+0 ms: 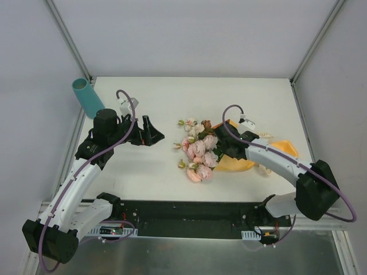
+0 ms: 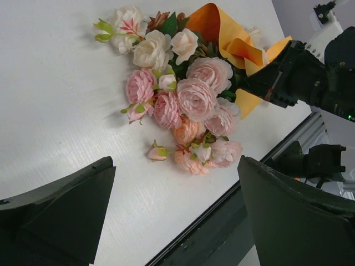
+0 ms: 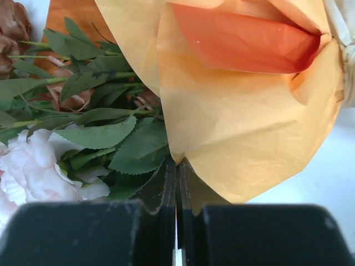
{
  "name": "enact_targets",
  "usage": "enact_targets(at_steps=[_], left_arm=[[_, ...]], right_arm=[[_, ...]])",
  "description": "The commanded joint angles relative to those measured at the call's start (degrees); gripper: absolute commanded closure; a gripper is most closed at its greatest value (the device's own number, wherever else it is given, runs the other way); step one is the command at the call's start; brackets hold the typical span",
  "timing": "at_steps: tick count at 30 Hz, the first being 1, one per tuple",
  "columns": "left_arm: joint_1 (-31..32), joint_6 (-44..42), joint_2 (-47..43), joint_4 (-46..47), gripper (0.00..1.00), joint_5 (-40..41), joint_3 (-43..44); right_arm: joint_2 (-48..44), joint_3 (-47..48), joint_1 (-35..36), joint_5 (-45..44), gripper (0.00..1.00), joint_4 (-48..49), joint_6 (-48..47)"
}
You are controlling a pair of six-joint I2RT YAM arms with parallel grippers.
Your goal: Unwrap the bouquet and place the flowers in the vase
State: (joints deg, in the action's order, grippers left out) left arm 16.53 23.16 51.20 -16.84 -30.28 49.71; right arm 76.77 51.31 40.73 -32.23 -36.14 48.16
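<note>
Table (image 1: 172,103): white, matte, rectangular top.
Ribbon (image 3: 348,72): cream, lies on the right half of the table.
Frame struts: 2 metal bars, left (image 1: 69,37) and right (image 1: 320,37), rise from the far corners of the table.
Walls (image 1: 195,34): pale grey panels on 3 sides.
Base rail (image 1: 189,215): black, runs along the near edge of the table.
Metal sheet (image 1: 189,255): grey, below the base rail.

- One bouquet (image 1: 198,152), its roses too crowded to count.
- One orange paper wrap (image 1: 241,165).
- One vase (image 1: 87,96).
- Two grippers: left gripper (image 1: 156,133), right gripper (image 3: 176,166).
</note>
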Motion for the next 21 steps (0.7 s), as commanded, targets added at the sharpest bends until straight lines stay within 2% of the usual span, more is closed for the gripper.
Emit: enact_targets(at_steps=[1,9,14,18,21], left_arm=[[0.4,-1.5,-0.8,0.5,0.02,1.2,-0.5],[0.3,-2.2,-0.2,-0.2,0.02,3.0,-0.9],[0.3,-2.3,0.0,-0.6,0.02,3.7,-1.4],[0.3,-1.7,0.2,-0.7,0.02,3.7,-1.4],[0.3,-0.6,1.4,-1.1,0.01,3.2,-1.3]], right_arm=[[5.7,7.6,0.0,4.4,1.00,6.8,2.1],[13.7,14.2,0.6,11.4,1.00,14.9,10.0],[16.7,19.6,1.1,15.3,0.98,15.6,7.8],[14.1,21.2,0.7,14.9,0.70,12.2,0.5],[10.3,20.0,-1.4,16.4,0.58,10.5,-6.6]])
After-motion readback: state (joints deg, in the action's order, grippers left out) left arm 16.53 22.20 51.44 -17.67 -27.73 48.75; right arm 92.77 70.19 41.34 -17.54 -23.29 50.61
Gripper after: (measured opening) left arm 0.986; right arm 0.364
